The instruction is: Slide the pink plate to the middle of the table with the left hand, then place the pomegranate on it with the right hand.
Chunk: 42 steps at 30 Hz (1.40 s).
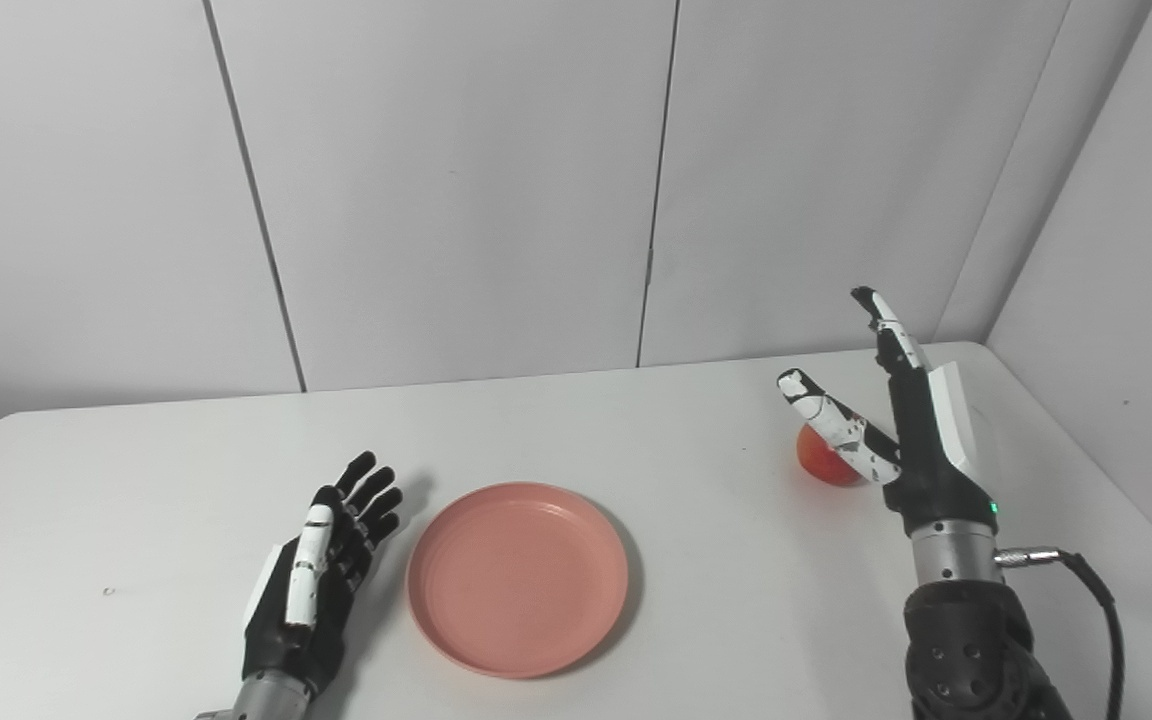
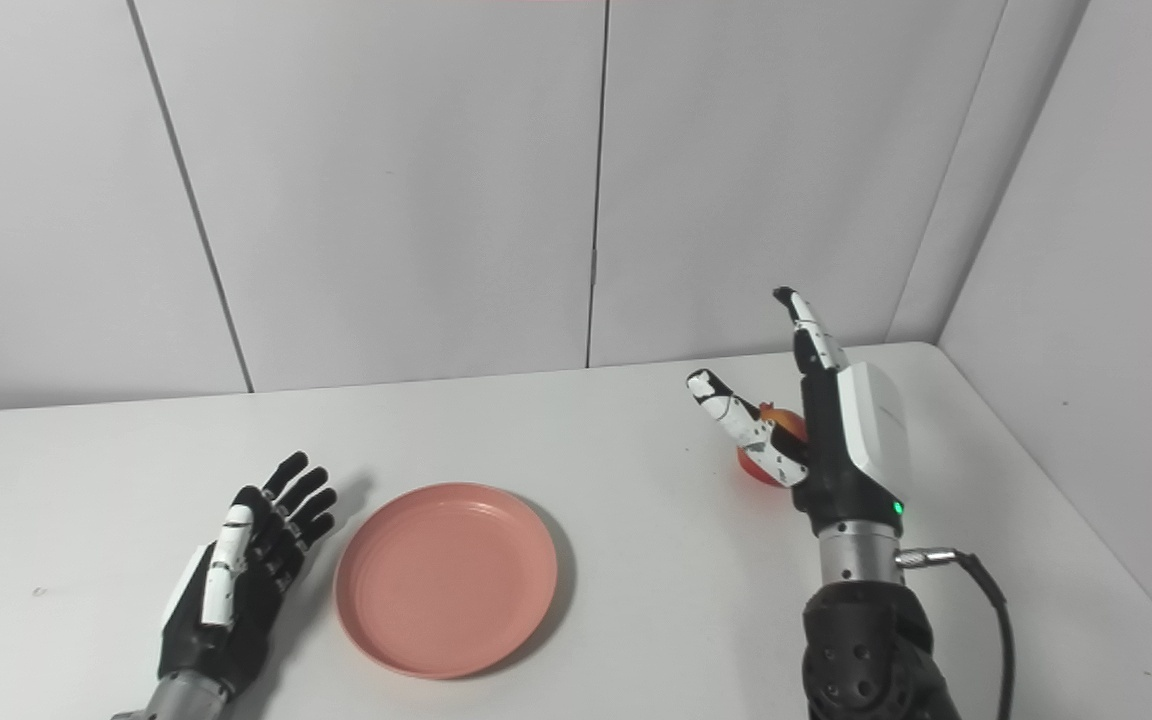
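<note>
Black-and-white fingers of the right hand were spread apart, grasping nothing, the thumb angled toward ten o'clock across the pomegranate, which lay on the white surface just behind it. The palm was held upright, edge-on. For a sound grasp, the fruit would best be enclosed from above before lifting. The left hand was rested released at nine o'clock of the pink plate, just beside its rim.

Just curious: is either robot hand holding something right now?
No. Both the left hand and right hand are open; the pomegranate sits untouched behind the right.
</note>
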### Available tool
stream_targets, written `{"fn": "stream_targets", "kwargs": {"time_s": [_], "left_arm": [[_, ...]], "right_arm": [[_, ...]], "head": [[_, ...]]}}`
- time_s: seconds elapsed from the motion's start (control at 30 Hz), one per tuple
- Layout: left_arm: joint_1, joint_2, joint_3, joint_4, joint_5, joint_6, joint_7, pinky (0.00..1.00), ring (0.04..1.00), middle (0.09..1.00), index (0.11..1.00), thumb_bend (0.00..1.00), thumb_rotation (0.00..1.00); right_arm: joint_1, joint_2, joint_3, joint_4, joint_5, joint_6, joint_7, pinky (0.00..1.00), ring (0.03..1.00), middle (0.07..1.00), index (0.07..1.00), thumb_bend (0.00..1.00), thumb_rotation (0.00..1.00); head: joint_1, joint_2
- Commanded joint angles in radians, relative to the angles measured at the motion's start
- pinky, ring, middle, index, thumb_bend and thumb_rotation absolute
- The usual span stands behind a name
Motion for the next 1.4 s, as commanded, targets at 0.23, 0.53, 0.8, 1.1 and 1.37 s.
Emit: {"fn": "stream_targets", "kwargs": {"time_s": [0.23, 0.53, 0.8, 1.1, 1.37], "left_arm": [[0.008, 0.025, 0.008, 0.024, 0.006, 0.001, -0.001, 1.0, 0.981, 0.986, 0.973, 0.36, 1.0], [0.014, 0.035, 0.0, 0.028, 0.022, -0.032, -0.001, 1.0, 0.999, 1.0, 0.997, 0.32, 1.0], [0.018, 0.04, -0.002, 0.019, 0.034, -0.035, 0.0, 1.0, 0.994, 1.0, 0.997, 0.32, 1.0], [0.022, 0.044, 0.002, -0.003, 0.033, -0.01, 0.004, 1.0, 0.991, 1.0, 0.994, 0.32, 1.0], [0.024, 0.052, 0.001, -0.004, 0.034, -0.01, -0.001, 1.0, 0.991, 1.0, 0.993, 0.32, 1.0]], "right_arm": [[-0.05, -0.016, -0.078, 0.041, 0.082, -0.027, -0.069, 0.87, 0.924, 0.93, 0.913, 0.4, 1.0], [-0.053, -0.06, -0.078, 0.078, 0.03, 0.033, -0.07, 0.85, 0.916, 0.928, 0.915, 0.48, 0.97], [-0.07, -0.079, -0.05, 0.122, -0.061, 0.103, -0.07, 0.8, 0.883, 0.918, 0.894, 0.68, 0.63], [-0.108, -0.086, -0.022, 0.206, -0.078, 0.141, -0.067, 0.76, 0.87, 0.912, 0.904, 0.8, 0.46], [-0.136, -0.097, 0.005, 0.286, -0.082, 0.148, -0.075, 0.71, 0.848, 0.899, 0.898, 0.83, 0.48]], "head": [[-0.044, -0.007], [-0.069, -0.012], [-0.074, -0.012], [-0.082, -0.006], [-0.085, 0.001]]}}
